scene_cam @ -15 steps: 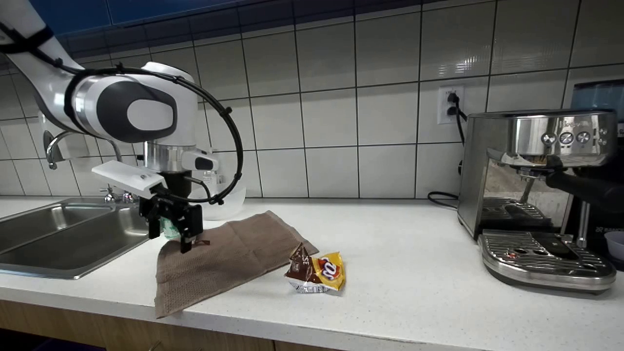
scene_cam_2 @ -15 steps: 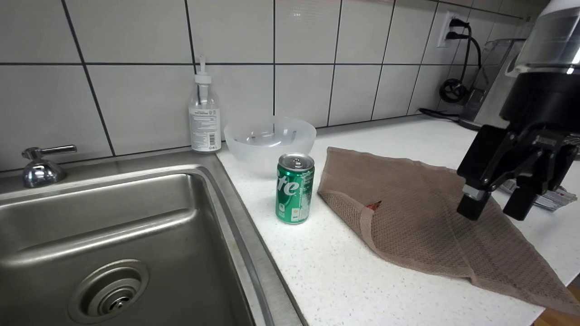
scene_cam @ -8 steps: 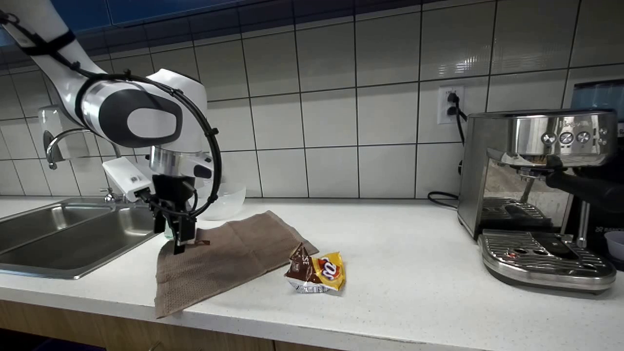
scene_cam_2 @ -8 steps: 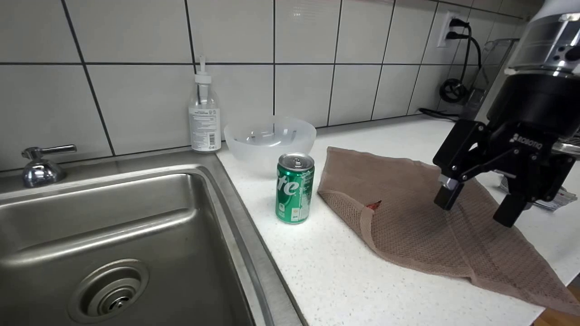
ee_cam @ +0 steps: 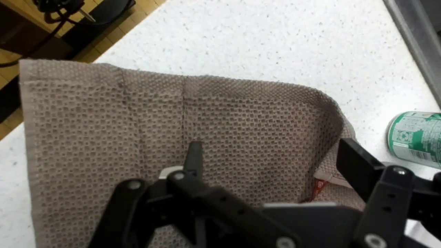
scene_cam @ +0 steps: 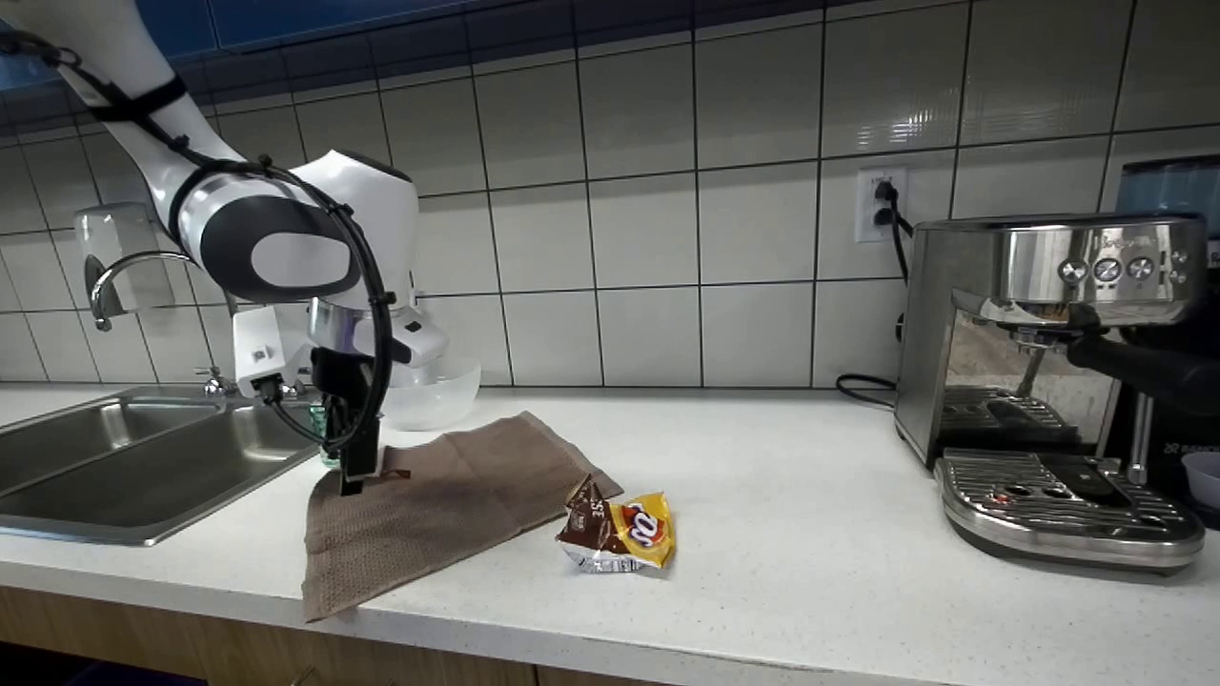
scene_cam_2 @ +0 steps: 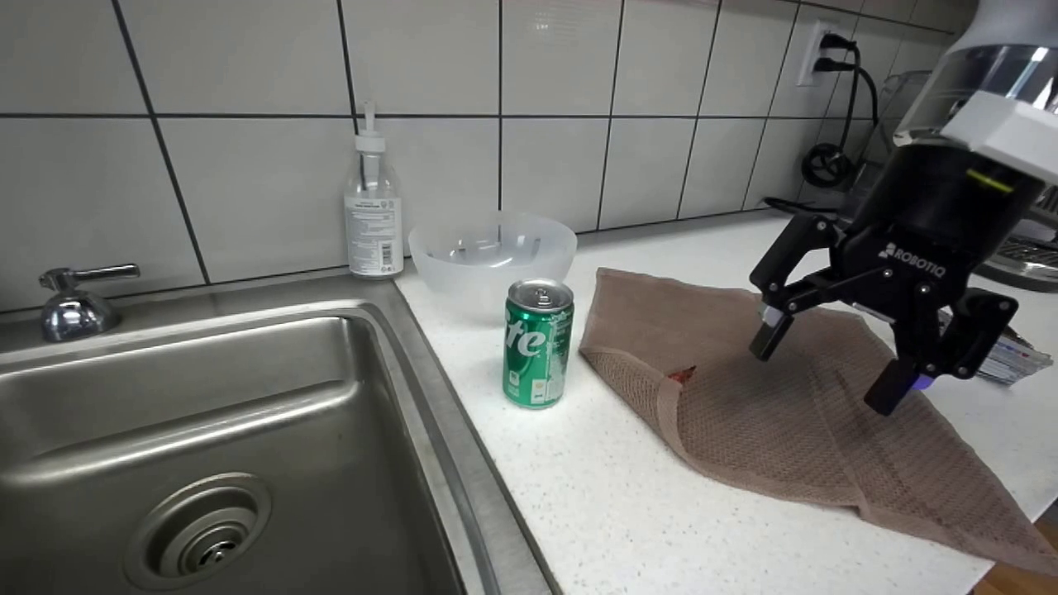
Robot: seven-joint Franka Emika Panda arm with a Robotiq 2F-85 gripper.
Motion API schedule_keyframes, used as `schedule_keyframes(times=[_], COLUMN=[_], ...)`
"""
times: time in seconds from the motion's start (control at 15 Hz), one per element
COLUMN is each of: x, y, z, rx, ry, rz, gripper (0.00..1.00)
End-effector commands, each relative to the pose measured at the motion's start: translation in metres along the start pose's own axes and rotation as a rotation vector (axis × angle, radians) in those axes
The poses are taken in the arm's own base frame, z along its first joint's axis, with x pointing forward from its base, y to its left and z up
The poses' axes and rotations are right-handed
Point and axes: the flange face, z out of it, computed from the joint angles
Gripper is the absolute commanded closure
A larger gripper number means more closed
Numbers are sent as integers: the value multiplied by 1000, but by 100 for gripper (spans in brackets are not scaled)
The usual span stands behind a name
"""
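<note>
My gripper (scene_cam_2: 821, 373) is open and empty above a brown waffle-weave towel (scene_cam_2: 727, 446). In the wrist view the gripper's (ee_cam: 270, 146) fingers are spread wide, with the towel (ee_cam: 241, 120) below them. Whether a fingertip touches the cloth is not clear. The towel lies on the counter with one edge folded over. A small red tag or scrap (ee_cam: 320, 186) shows at the fold, near one finger. A green can (scene_cam_2: 537, 347) stands upright beside the towel, close to the sink. In an exterior view the arm partly hides the can (scene_cam: 320, 424).
A translucent bowl (scene_cam_2: 496, 264) and a pump bottle (scene_cam_2: 374, 223) stand by the tiled wall. The steel sink (scene_cam_2: 463, 463) adjoins the counter. A crumpled brown and yellow snack bag (scene_cam: 620, 529) lies beyond the towel. An espresso machine (scene_cam: 1039, 257) stands farther along the counter.
My gripper has turned about its vertical axis and shifted a little toward the can, staying above the towel. Its fingers stay open. The towel, can and bag have not moved.
</note>
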Motion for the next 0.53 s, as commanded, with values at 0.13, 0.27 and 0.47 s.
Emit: schedule_keyframes(times=[0.13, 0.27, 0.47], x=[7, 10, 17], y=[-19, -22, -25], z=[9, 13, 20], rx=[43, 50, 49], ry=[11, 31, 43], rz=[144, 188, 250], gripper=[0, 0, 0])
